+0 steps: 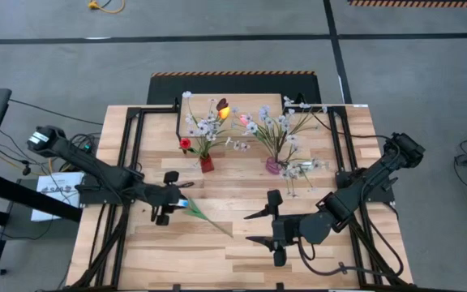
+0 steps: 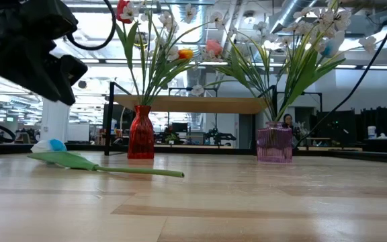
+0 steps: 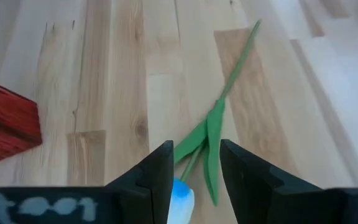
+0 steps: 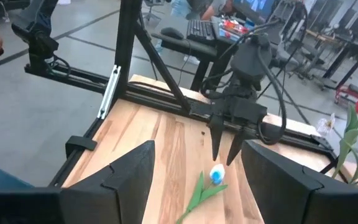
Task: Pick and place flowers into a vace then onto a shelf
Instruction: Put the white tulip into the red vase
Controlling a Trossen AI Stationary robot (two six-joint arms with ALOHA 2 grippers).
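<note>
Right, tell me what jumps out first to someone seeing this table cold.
Two vases of flowers stand mid-table in front of the low shelf: a red vase and a clear purple vase, both full of white sprays and tulips. One blue-headed flower lies flat on the table, with the left gripper open just above its head. The right gripper waits open nearby.

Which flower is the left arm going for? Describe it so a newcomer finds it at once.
On the slatted wooden table, look in front of the red vase, below the left tool. The flower lies flat there, a green stem with a blue-white head; it is the only one not standing in a vase.
</note>
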